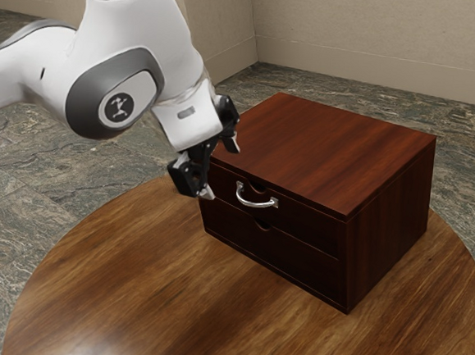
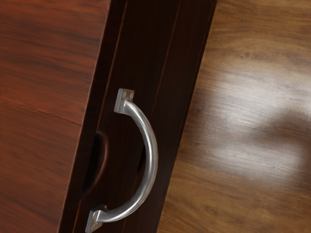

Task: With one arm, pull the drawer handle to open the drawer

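Hand (image 1: 212, 169) open-fingered just beside drawer handle (image 2: 151, 155), not around it. Close now and you risk pinching cabinet (image 1: 330, 148) corner, or slipping off the bar.

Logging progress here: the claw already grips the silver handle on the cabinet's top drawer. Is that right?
Not quite. The claw is not on the silver handle; it hangs apart from it, off the cabinet front corner toward the exterior view's left, as the exterior view shows. The handle is on the top drawer.
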`<control>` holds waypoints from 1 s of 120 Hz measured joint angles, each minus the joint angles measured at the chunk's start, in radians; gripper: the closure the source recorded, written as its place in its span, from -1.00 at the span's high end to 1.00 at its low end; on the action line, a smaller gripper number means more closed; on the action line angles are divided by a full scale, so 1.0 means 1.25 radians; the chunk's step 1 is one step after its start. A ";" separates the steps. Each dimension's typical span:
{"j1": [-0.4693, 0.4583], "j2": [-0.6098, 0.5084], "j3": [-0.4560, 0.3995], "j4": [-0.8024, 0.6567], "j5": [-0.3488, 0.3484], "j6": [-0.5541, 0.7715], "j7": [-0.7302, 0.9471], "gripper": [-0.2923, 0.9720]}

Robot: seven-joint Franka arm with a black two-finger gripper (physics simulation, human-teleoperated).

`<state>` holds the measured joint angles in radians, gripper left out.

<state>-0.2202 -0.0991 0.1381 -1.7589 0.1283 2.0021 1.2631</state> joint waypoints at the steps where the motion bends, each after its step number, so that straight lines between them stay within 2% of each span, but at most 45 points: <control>1: 0.000 0.000 0.000 -0.002 -0.001 0.002 0.002 0.45; 38: -0.001 0.012 0.000 -0.059 -0.011 0.082 0.053 0.12; 96: 0.001 0.028 0.001 -0.117 -0.040 0.165 0.097 -0.03; 120: 0.006 0.021 0.005 -0.151 -0.054 0.197 0.106 -0.38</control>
<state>-0.2131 -0.0726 0.1439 -1.9480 0.0602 2.2480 1.3960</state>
